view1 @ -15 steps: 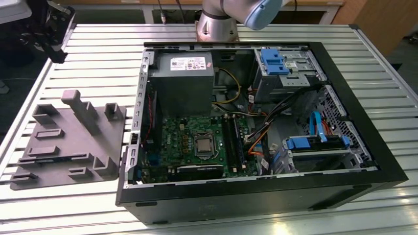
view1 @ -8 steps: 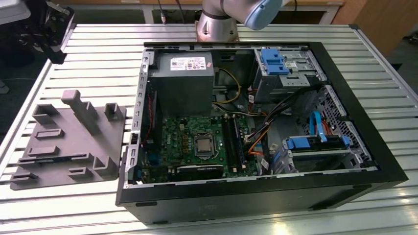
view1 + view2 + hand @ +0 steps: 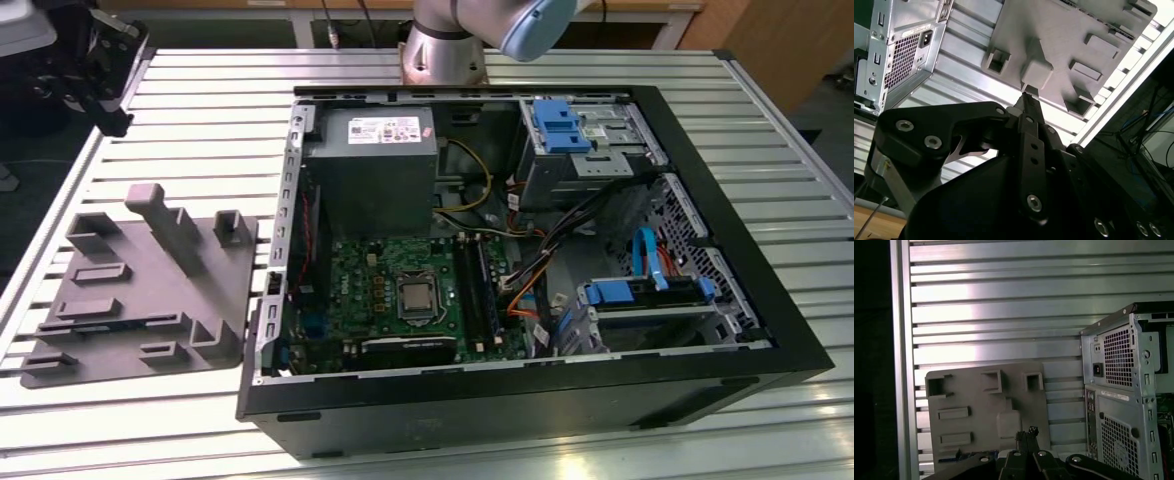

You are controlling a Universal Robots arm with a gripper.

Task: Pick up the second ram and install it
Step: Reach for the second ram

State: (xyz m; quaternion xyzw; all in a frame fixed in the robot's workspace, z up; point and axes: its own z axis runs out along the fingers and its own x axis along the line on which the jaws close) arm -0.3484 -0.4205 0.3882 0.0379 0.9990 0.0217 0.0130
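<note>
Slatted aluminium table top [image 3: 200, 120] is seen beneath everything in the exterior view. Toward the exterior view's left a grey tray [image 3: 167, 292] with raised blocks is laid flat on it. Just beside the tray, toward the right, an open computer case [image 3: 534, 405] is laid on its side. The gripper [image 3: 112, 118] is held in the air over the far left part of the table, beyond the tray's far edge and well apart from the case. In both wrist views the gripper [image 3: 1027, 432] [image 3: 1025, 98] is seen above the tray [image 3: 979, 405] [image 3: 1064, 30], with its fingers brought together tip against tip. The memory stick [image 3: 115, 322] is made out as a thin dark strip lying low on the tray near its front edge. It is seen again as a dark sliver in the first wrist view [image 3: 949, 458], and its detail cannot be told. Tall blocks [image 3: 160, 225] are stood on the tray between the gripper and the stick. Inside the case a green motherboard [image 3: 374, 270] is exposed, with long black slots [image 3: 478, 290] running along its right side. A grey power supply [image 3: 371, 160] is mounted behind the board. Orange cables [image 3: 523, 292] are draped just beside the slots, and blue drive brackets [image 3: 558, 125] are set farther right. The case's metal rear wall [image 3: 1119, 405] is raised between the tray and the board.
</note>
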